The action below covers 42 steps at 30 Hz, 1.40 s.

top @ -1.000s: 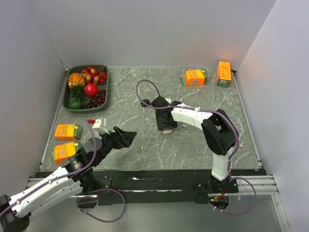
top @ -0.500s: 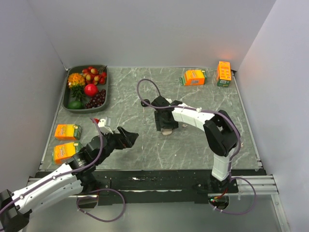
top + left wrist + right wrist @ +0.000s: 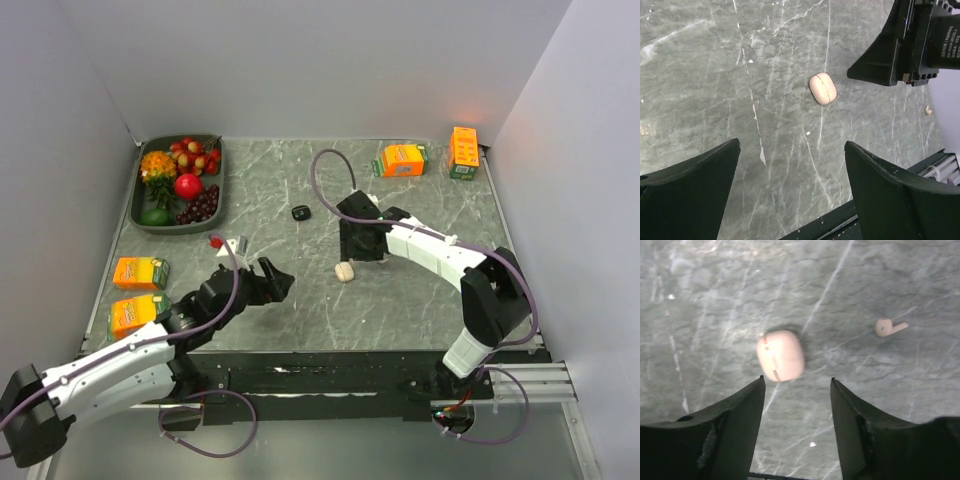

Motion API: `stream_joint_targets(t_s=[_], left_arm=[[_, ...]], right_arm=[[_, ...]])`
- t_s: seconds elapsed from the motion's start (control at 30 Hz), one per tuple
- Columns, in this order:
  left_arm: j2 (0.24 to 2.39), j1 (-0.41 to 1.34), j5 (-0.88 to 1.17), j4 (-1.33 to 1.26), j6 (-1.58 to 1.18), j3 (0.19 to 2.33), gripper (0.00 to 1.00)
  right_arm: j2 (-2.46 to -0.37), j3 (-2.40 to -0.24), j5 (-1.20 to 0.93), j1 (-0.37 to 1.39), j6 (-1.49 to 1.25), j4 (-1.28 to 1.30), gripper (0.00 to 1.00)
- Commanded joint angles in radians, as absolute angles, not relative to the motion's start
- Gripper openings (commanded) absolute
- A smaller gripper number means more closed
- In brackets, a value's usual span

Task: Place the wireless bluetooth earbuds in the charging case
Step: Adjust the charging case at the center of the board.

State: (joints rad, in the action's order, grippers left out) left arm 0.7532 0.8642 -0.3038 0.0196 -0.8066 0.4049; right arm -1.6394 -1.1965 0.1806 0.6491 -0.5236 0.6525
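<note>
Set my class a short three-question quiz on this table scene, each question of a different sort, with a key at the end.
1. True or false: the right pincer grips the cream charging case.
2. In the right wrist view, what lies on the table to the right of the case? A) a lone earbud B) a grape C) a juice box
3. Fill in: the case's lid is ____ (open or closed).
Key: 1 false, the case lies free on the table beyond the open jaws; 2 A; 3 closed.
</note>
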Motion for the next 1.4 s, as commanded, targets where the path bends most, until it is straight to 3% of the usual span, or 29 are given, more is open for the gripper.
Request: stream_joint_targets(t_s=[0.0, 0.3, 0.6, 0.9, 1.1, 1.2, 1.37], left_arm=[[0.81, 0.865, -0.327, -0.011, -0.802, 0.486, 0.91], [0.761, 0.865, -0.328, -0.003, -0.837, 0.43, 0.9], [0.618, 0.865, -0.35, 0.072, -0.867, 0.365, 0.91], [0.62, 0.865, -0.351, 0.064, -0.876, 0.348, 0.91], [0.614, 0.865, -0.356, 0.08, -0.876, 0.347, 0.91], [0.609, 0.865, -0.356, 0.078, -0.873, 0.347, 0.91], [0.618, 0.865, -0.351, 0.071, -0.876, 0.348, 0.91]], right_arm=[[-1.588, -1.151, 0.123, 0.634, -0.486, 0.608, 0.58], [-1.689, -1.247, 0.209, 0.732, -0.391, 0.637, 0.79], [-1.812, -1.276, 0.215, 0.733, -0.387, 0.647, 0.74], [-1.888, -1.299, 0.222, 0.746, -0.379, 0.661, 0.72], [-1.888, -1.273, 0.212, 0.747, -0.382, 0.64, 0.53], [-1.852, -1.241, 0.189, 0.744, -0.38, 0.608, 0.38], [-1.714, -1.151, -0.025, 0.744, -0.37, 0.468, 0.35]])
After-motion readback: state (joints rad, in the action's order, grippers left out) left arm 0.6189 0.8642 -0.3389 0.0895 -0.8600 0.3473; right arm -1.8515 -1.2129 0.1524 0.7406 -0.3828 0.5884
